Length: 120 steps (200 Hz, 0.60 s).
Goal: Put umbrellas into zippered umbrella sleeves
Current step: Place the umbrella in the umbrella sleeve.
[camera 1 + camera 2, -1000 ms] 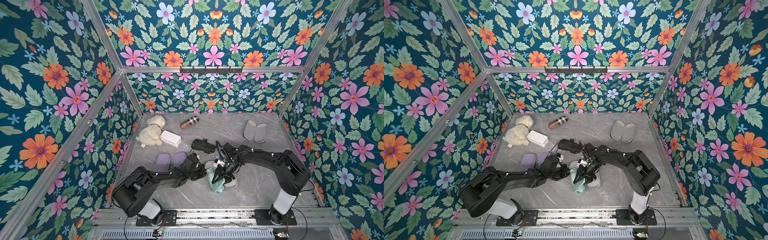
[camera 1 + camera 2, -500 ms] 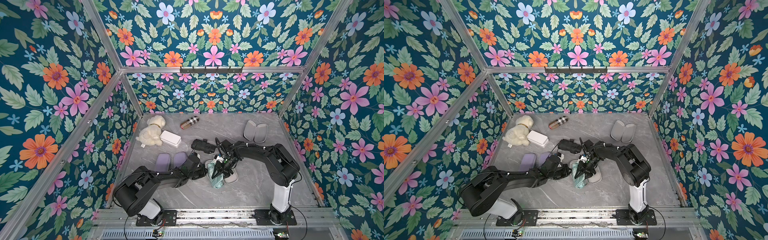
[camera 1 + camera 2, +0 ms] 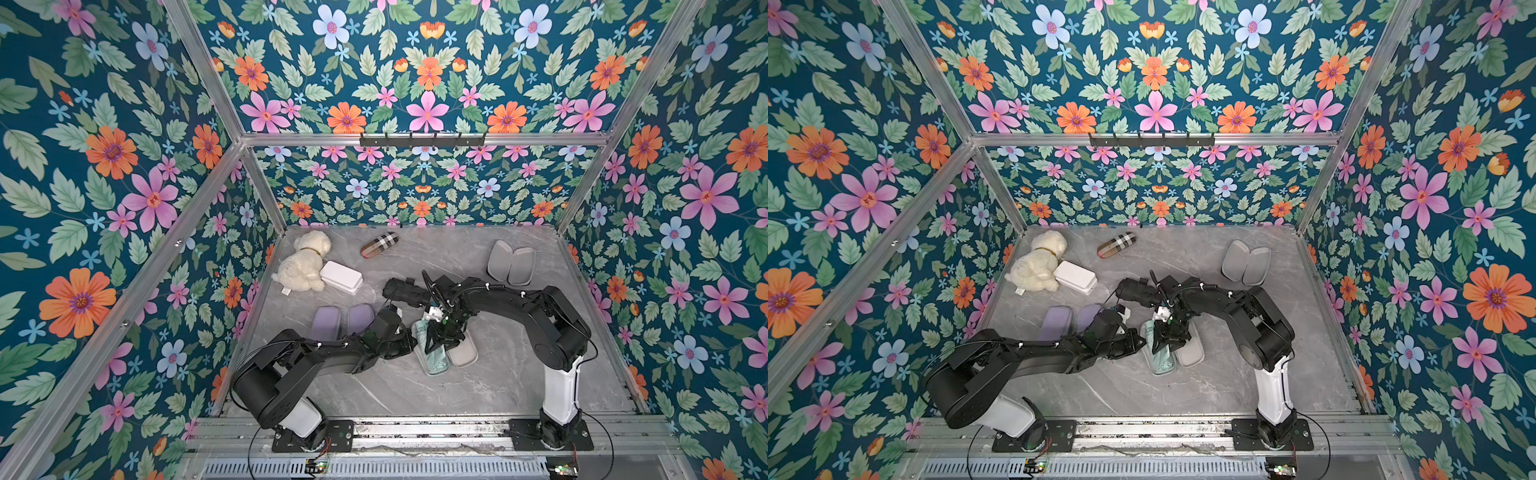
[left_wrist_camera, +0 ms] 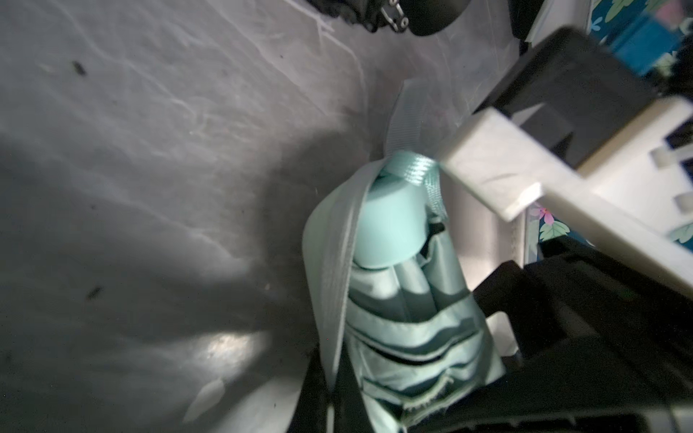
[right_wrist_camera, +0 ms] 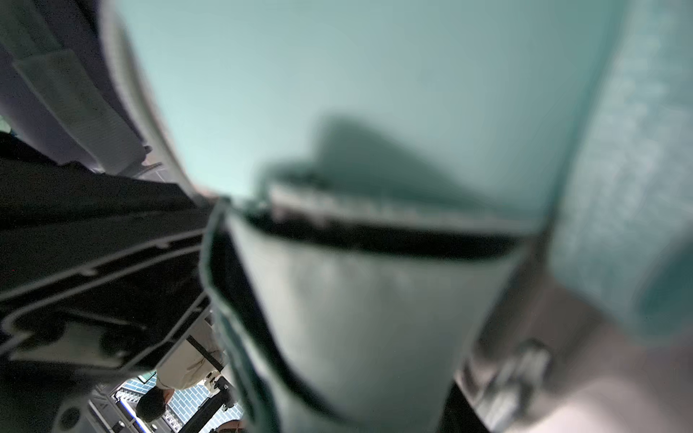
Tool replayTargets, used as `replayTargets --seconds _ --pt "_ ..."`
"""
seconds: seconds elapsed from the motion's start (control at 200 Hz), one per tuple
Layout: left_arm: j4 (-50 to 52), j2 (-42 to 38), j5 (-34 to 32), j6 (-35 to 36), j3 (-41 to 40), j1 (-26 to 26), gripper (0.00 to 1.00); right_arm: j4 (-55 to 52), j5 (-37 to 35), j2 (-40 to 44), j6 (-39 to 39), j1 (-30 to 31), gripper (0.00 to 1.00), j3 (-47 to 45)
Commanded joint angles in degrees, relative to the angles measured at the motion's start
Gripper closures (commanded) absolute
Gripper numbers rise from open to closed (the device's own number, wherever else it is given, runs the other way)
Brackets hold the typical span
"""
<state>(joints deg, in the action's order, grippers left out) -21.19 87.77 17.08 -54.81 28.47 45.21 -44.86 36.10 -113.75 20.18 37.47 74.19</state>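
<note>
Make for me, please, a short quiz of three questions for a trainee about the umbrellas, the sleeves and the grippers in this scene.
1. True or false: the mint green folded umbrella of crinkled fabric lies inside the open mint green clamshell zip sleeve with grey lining.
2. The left gripper is: A) open above a white plush dog; B) shut on the rim of the mint green sleeve; C) shut on a tan plaid capsule.
3. Fill in: the folded umbrella with a strap lying on the grey marbled table behind the mint green sleeve is ____ in colour.
Key: 1 true; 2 B; 3 black.
</note>
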Motion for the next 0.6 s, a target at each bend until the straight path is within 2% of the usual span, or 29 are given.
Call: replayTargets --seconds 0.0,0.1,0.195,0.255,0.39,0.455,0.505,0.595 --pt "0.88 -0.84 3.77 1.36 -0.16 0.15 1.00 2.53 -3.34 -0.44 1.82 0.55 0.78 -0.94" --pt "2.10 -1.80 3.31 1.75 -0.25 -0.21 1.00 0.84 -4.29 2.27 2.11 0.91 0.49 -2.11" --pt "4.21 -3.51 3.14 1.70 -0.75 -1.48 0.83 -1.45 -5.02 7.35 2.36 0.22 0.34 -2.78" --pt "5.82 -5.12 2.92 1.87 -1.41 -2.25 0.79 -2.89 -4.27 10.11 2.64 -0.98 0.31 -3.38" --pt "9.42 -8.11 2.36 3.04 -2.71 -3.30 0.79 -6.01 -0.79 15.72 2.07 -3.59 0.28 -4.67" --pt "10.45 -9.40 2.81 3.39 -3.06 -3.51 0.78 -8.12 -1.46 18.11 0.88 -5.29 0.26 -4.66" --pt "10.03 -10.78 3.24 2.83 -3.60 -3.47 0.73 -8.29 -2.97 20.97 0.19 -7.75 0.24 -5.67" --pt "3.90 -12.43 5.09 -0.63 -5.78 -3.47 0.54 -5.66 -2.37 22.52 -0.35 -13.94 0.22 -8.53"
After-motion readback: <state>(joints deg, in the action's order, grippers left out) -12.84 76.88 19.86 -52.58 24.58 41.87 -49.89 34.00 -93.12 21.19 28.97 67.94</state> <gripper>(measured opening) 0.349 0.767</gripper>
